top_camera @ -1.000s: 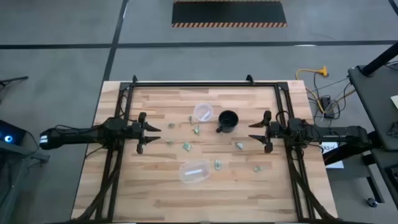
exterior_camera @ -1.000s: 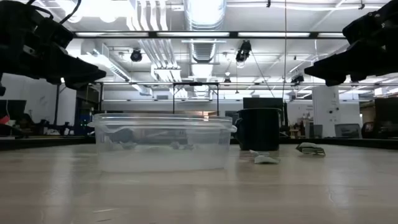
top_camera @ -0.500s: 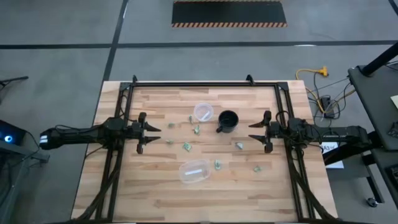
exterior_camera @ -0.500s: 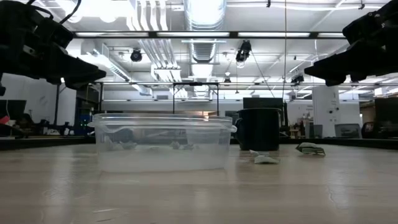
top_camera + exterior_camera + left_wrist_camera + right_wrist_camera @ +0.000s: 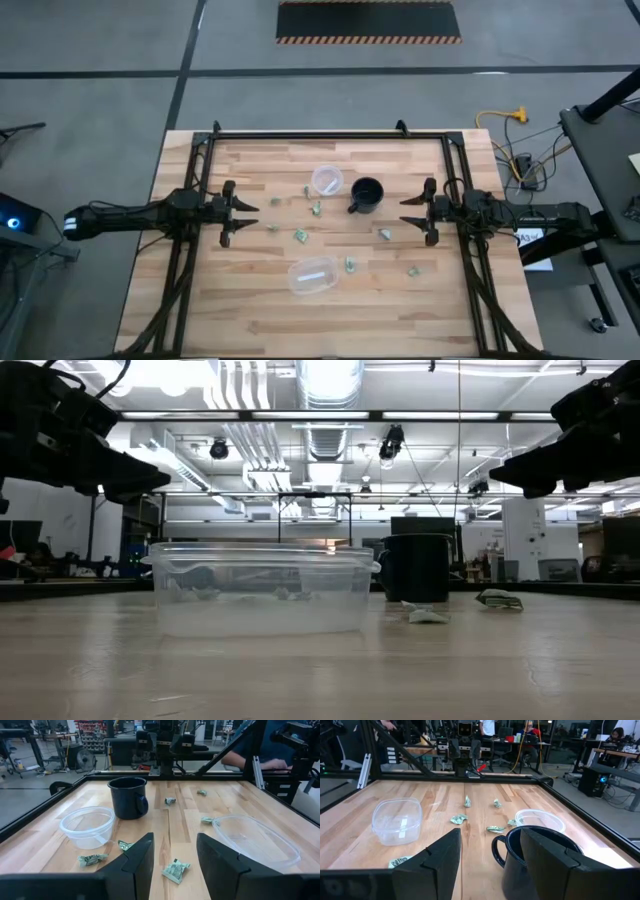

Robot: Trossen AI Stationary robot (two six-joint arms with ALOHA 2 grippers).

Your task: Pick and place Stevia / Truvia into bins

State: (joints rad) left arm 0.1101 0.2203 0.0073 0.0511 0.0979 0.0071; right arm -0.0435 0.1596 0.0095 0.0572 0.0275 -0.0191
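Note:
Several small green-and-white Stevia packets lie on the wooden table, among them one (image 5: 300,236) at the middle, one (image 5: 385,234) and one (image 5: 413,270) toward the right, and one (image 5: 176,870) just ahead of my left gripper. The round clear cup (image 5: 327,180) stands beside the black mug (image 5: 366,194); the left wrist view shows the cup (image 5: 87,826) too. My left gripper (image 5: 245,212) hovers open at the table's left, above the surface. My right gripper (image 5: 405,212) hovers open at the right, just right of the mug (image 5: 535,855).
A larger oval clear tub (image 5: 312,276) sits toward the near edge, between the arms, and fills the middle of the low view (image 5: 258,590). A black metal frame (image 5: 330,134) runs around the table. A person sits beyond the table's right side in the left wrist view (image 5: 260,750).

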